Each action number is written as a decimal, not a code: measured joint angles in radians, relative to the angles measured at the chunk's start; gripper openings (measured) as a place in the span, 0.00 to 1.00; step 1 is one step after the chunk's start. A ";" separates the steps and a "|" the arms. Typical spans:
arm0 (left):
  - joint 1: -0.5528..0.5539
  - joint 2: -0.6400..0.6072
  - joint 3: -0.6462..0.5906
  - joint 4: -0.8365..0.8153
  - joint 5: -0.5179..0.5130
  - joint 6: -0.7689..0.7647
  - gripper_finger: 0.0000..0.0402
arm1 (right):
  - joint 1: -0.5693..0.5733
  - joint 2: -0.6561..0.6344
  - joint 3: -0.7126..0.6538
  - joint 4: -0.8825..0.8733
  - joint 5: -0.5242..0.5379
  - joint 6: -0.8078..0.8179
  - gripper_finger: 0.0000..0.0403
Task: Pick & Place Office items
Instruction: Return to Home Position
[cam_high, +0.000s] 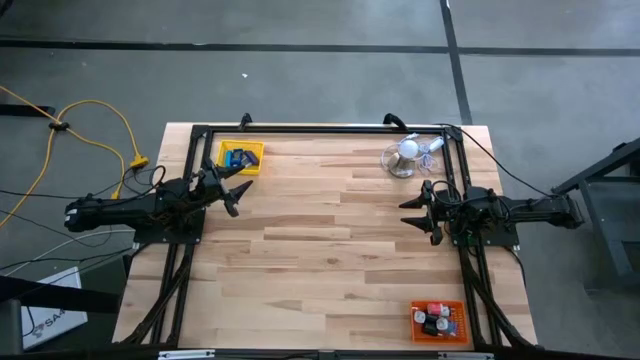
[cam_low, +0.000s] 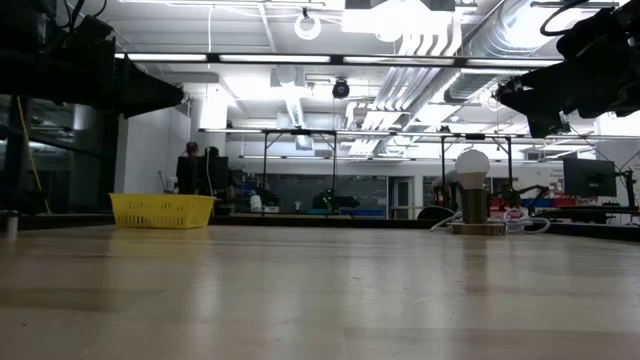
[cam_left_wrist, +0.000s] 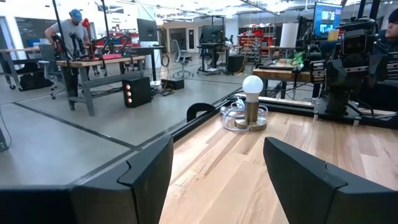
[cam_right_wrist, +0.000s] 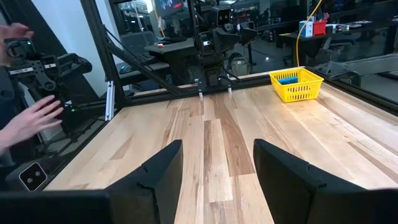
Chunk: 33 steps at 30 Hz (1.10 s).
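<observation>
Hovering above table sides: left end effector open, empty; right end effector open, empty.

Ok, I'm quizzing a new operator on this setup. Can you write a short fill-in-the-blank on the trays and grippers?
1. The pieces in the yellow tray are ____.
2. The orange tray sits on the ____ arm's side of the table.
3. The left gripper and the right gripper are both ____, holding nothing.

Missing words: blue; right; open.
</observation>
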<state>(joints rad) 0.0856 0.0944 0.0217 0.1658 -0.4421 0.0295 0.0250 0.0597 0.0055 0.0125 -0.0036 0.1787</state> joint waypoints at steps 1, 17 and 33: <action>0.000 0.000 0.000 0.000 0.000 0.004 0.60 | 0.000 0.000 0.000 0.000 0.000 0.000 0.45; -0.044 0.000 0.000 -0.089 0.550 0.288 0.60 | 0.000 0.000 0.000 0.000 0.000 0.000 0.45; -0.045 0.022 0.000 -0.178 0.416 0.148 0.60 | 0.000 0.000 0.000 0.002 0.000 0.000 0.45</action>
<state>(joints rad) 0.0408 0.1163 0.0216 -0.0125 -0.0265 0.1772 0.0250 0.0601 0.0055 0.0143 -0.0036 0.1787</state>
